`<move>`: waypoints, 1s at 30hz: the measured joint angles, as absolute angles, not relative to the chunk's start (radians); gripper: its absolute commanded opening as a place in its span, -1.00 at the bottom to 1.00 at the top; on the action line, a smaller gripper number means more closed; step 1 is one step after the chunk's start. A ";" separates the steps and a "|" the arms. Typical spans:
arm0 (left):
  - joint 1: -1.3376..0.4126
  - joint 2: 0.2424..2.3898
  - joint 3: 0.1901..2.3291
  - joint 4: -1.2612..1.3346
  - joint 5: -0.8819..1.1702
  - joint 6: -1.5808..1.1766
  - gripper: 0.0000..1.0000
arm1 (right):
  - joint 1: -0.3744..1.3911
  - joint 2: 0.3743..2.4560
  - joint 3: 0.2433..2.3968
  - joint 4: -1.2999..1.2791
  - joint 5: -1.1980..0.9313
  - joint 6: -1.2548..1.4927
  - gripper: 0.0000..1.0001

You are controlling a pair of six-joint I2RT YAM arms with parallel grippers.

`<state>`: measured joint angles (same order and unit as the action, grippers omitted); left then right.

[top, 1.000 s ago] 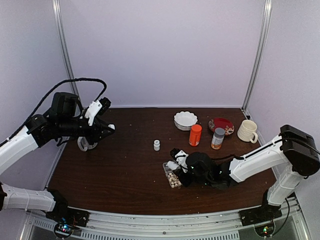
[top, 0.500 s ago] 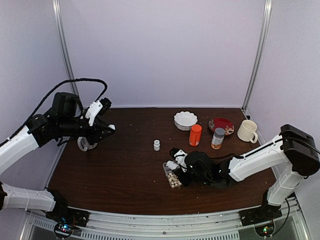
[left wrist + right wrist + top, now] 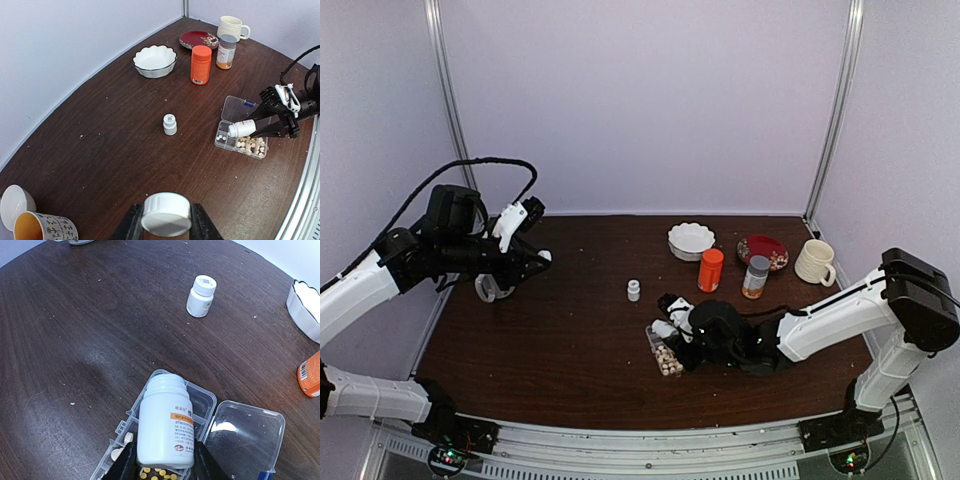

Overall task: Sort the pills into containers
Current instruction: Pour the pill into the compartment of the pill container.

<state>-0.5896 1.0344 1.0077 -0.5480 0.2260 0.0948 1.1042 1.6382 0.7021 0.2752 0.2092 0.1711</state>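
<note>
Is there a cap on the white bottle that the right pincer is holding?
No, the white bottle in the right pincer shows a bare, open neck.

Organizer box (image 3: pixel 235 111) front-centre on bench (image 3: pixel 560 340), pills (image 3: pixel 250 146) at its near end. Small bottle (image 3: pixel 633 290) stands behind-left of it. Behind: bowl (image 3: pixel 691 254), left tall bottle (image 3: pixel 711 270), right tall bottle (image 3: pixel 756 277). Plate (image 3: pixel 763 250) and mug (image 3: pixel 815 262) farther right. Cups (image 3: pixel 42 229) at far left.

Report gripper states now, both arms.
left gripper: shut on the white cap.
right gripper: shut on the open white pill bottle, over the organizer box.
</note>
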 measured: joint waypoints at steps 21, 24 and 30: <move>-0.590 1.044 1.008 -0.550 0.232 0.099 -1.00 | 1.103 1.640 0.729 0.239 0.201 0.163 -1.00; -0.590 1.045 1.008 -0.550 0.232 0.100 -1.00 | 1.103 1.640 0.731 0.225 0.201 0.163 -1.00; -0.590 1.048 1.008 -0.550 0.233 0.100 -1.00 | 1.103 1.639 0.729 0.217 0.202 0.161 -1.00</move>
